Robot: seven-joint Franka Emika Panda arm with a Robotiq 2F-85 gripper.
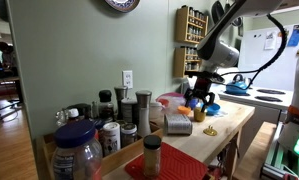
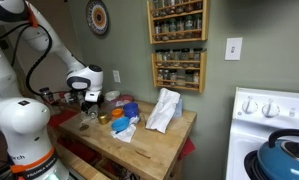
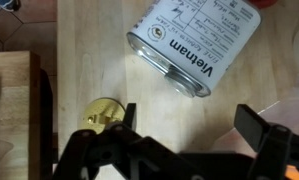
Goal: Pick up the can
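Observation:
The can (image 3: pixel 194 45) is a silvery metal tin lying on its side on the wooden tabletop (image 3: pixel 79 80). It has a white printed panel that reads "Vietnam". In an exterior view it shows as a grey tin (image 1: pixel 177 123) next to the gripper. My gripper (image 3: pixel 189 125) is open and empty just above the wood, with the can beyond its fingertips, apart from them. In the exterior views the gripper (image 1: pixel 197 100) (image 2: pixel 89 100) hangs low over the table. A small yellow-orange jar (image 3: pixel 107 112) stands by one finger.
Dark-lidded spice jars (image 1: pixel 129 110) and a big blue-lidded jar (image 1: pixel 77 150) crowd one end of the table. A white bag (image 2: pixel 164 110) and blue items (image 2: pixel 124 120) lie on it. Spice racks (image 2: pixel 177 40) hang on the wall. A stove with a blue kettle (image 2: pixel 289 150) stands nearby.

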